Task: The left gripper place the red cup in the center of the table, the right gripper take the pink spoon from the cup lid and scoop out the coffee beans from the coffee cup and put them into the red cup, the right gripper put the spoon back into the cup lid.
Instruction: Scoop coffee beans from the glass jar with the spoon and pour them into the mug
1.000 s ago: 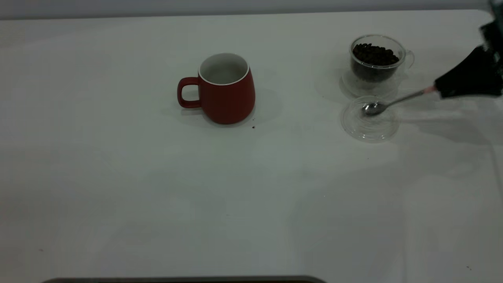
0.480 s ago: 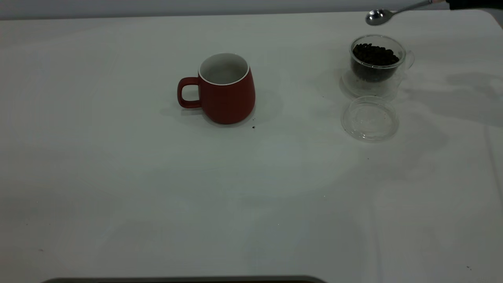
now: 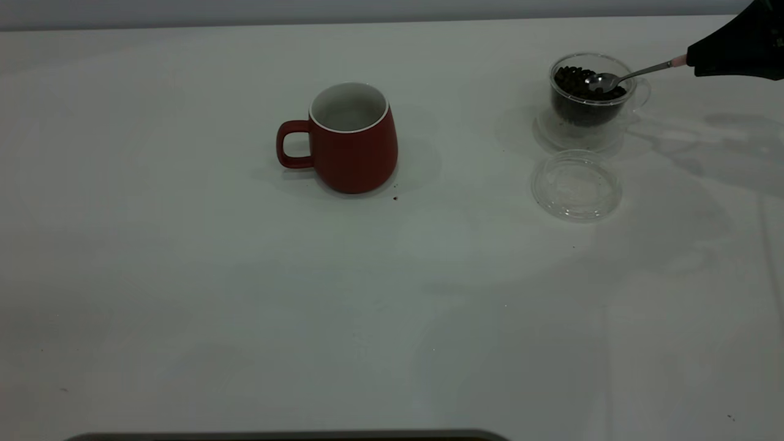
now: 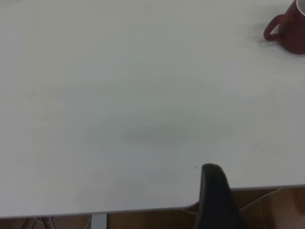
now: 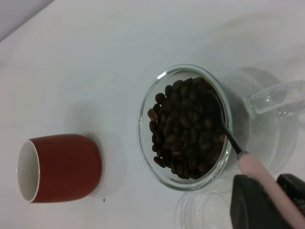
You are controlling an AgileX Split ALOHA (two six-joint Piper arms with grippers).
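The spoon (image 3: 618,78) has its bowl dipped into the beans (image 3: 579,82) of the glass cup (image 3: 589,98), which stands near the table's (image 3: 184,275) far right corner; its pink handle runs out over the rim into the right gripper (image 3: 692,61), whose fingers are closed on that handle. From the wrist view the bowl lies among the beans against the cup's inner wall, on the side nearest the gripper. The spoon looks thin, stiff and light, so the hold at the handle's end should serve, though a level bowl matters since the beans are loose, hard and likely to roll off. The glass cup looks fragile and probably light enough to shift if the spoon levers against its rim. The clear lid (image 3: 576,185) lies flat just in front of the cup, toward the near edge, with nothing in it. The mug (image 3: 352,138) stands upright near the middle of the table, well apart from the cup, with bare tabletop between them for the carry. A dark speck (image 3: 395,198) lies just beside the mug's base. The left gripper (image 4: 215,191) hangs over the table's edge, far from the mug; it is open.
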